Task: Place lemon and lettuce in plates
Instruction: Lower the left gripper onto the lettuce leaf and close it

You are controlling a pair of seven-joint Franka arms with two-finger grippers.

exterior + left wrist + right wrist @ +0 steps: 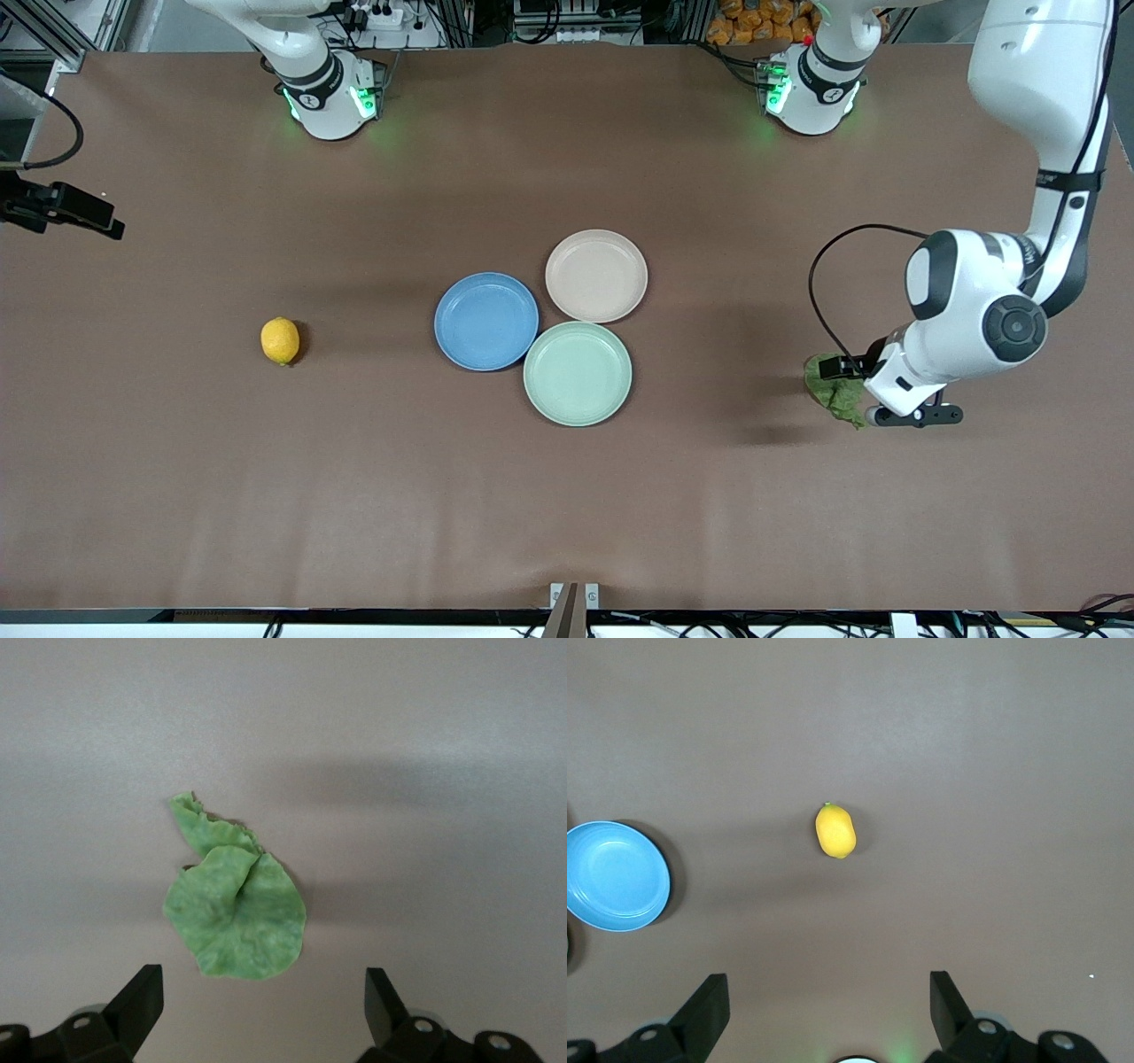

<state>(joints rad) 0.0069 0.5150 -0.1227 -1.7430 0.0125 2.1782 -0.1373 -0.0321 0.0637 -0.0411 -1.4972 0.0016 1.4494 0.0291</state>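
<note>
The lettuce (835, 392) lies on the table toward the left arm's end, a wrinkly green leaf, partly hidden under my left gripper (886, 400). In the left wrist view the gripper (264, 1010) is open and empty above the table, with the lettuce (237, 912) just ahead of its fingertips. The lemon (280, 340) lies toward the right arm's end. The blue plate (486, 321) and the beige-pink plate (596, 276) sit empty mid-table. My right gripper (829, 1010) is open and empty, high over the table, with the lemon (835, 831) and blue plate (616, 875) far below. It is at the edge of the front view.
A pale mint-green plate (578, 373) sits empty, touching the blue and beige-pink plates, nearer the front camera. My black right gripper juts in at the table's edge at the right arm's end.
</note>
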